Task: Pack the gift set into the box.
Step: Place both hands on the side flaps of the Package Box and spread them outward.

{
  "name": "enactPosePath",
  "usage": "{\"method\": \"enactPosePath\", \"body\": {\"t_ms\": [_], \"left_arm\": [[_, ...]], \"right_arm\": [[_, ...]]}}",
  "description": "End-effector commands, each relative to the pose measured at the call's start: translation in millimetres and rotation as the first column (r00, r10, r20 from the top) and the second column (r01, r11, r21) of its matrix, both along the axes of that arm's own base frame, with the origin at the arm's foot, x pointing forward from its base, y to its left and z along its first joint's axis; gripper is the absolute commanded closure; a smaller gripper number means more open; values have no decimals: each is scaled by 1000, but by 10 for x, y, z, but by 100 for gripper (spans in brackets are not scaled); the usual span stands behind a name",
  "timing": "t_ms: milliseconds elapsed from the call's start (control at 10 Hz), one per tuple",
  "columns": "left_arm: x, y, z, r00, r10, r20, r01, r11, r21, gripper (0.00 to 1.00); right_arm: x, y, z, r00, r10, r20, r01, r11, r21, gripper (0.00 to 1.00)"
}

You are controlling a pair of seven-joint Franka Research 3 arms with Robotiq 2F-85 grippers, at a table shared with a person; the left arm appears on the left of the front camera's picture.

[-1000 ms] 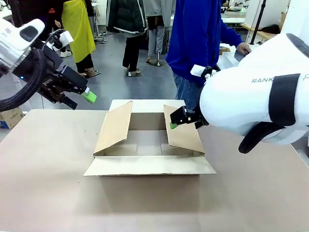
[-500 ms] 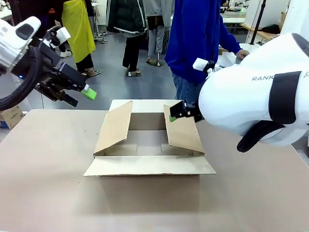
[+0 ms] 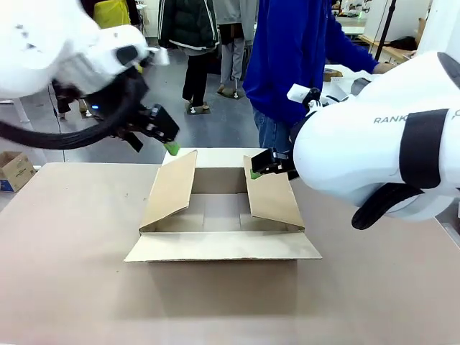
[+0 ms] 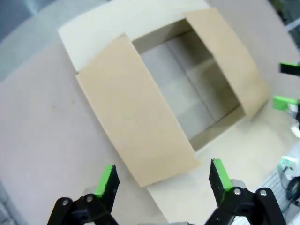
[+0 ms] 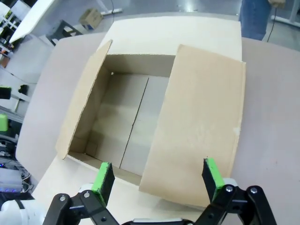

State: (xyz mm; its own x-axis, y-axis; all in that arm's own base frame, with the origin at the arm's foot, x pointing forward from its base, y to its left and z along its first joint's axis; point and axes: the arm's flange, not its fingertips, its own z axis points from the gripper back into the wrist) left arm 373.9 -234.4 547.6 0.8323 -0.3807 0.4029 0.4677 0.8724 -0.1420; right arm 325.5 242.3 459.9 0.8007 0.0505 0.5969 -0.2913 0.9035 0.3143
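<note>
The large brown carton (image 3: pixel 223 244) stands open in the middle of the table, its inside (image 5: pixel 126 117) bare. Its left flap (image 3: pixel 171 188) and right flap (image 3: pixel 273 194) lean inward. My left gripper (image 3: pixel 154 146) hovers open above the carton's far left corner; in the left wrist view its fingers (image 4: pixel 105 180) spread over the left flap (image 4: pixel 136 112). My right gripper (image 3: pixel 259 171) is open at the far end of the right flap, and its own view looks down on that flap (image 5: pixel 197 122). The gift set is out of view.
A person in a blue top (image 3: pixel 287 57) stands at the far side, just behind the carton, reaching right. A much smaller cardboard box (image 3: pixel 14 171) sits on the floor at the left. The table (image 3: pixel 72 287) is bare around the carton.
My left arm has swung right from the table's far left to the carton's far left corner. The right gripper has lifted slightly at the right flap.
</note>
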Motion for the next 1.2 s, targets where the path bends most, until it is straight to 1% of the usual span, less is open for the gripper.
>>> {"method": "enactPosePath", "body": {"t_ms": [0, 100, 200, 300, 400, 500, 700, 800, 900, 1000, 1100], "left_arm": [[307, -401, 87, 993, 20, -119, 1, 985, 172, 0], [330, -556, 40, 990, 54, -133, -28, 982, 189, 0], [304, -685, -27, 991, 40, -129, -21, 989, 146, 0], [284, -802, -172, 987, 77, -139, -60, 990, 125, 0], [352, -852, -324, 968, 165, -188, -146, 983, 107, 0], [308, -813, -212, 987, 50, -150, -27, 988, 155, 0], [310, -821, -224, 986, 55, -155, -31, 988, 153, 0], [291, -902, -236, 934, 296, -199, -257, 946, 199, 0], [328, -992, -314, 902, 343, -262, -289, 931, 225, 0], [429, -1014, -425, 886, 331, -326, -254, 933, 257, 0], [519, -1035, -538, 879, 342, -333, -259, 928, 270, 0]], "right_arm": [[16, -13, 20, 1000, 1, -11, -1, 1000, 0, 0], [16, -13, 20, 1000, 1, -11, -1, 1000, 0, 0], [16, -13, 20, 1000, 1, -11, -1, 1000, 0, 0], [16, -13, 20, 1000, 1, -11, -1, 1000, 0, 0], [16, -13, 20, 1000, 1, -11, -1, 1000, 0, 0], [16, -13, 20, 1000, 1, -11, -1, 1000, 0, 0], [16, -13, 20, 1000, 1, -11, -1, 1000, 0, 0], [16, -13, 20, 1000, 1, -11, -1, 1000, 0, 0], [16, -13, 20, 1000, 1, -11, -1, 1000, 0, 0], [16, -13, 20, 1000, 1, -11, -1, 1000, 0, 0], [16, -13, 20, 1000, 1, -11, -1, 1000, 0, 0]]}}
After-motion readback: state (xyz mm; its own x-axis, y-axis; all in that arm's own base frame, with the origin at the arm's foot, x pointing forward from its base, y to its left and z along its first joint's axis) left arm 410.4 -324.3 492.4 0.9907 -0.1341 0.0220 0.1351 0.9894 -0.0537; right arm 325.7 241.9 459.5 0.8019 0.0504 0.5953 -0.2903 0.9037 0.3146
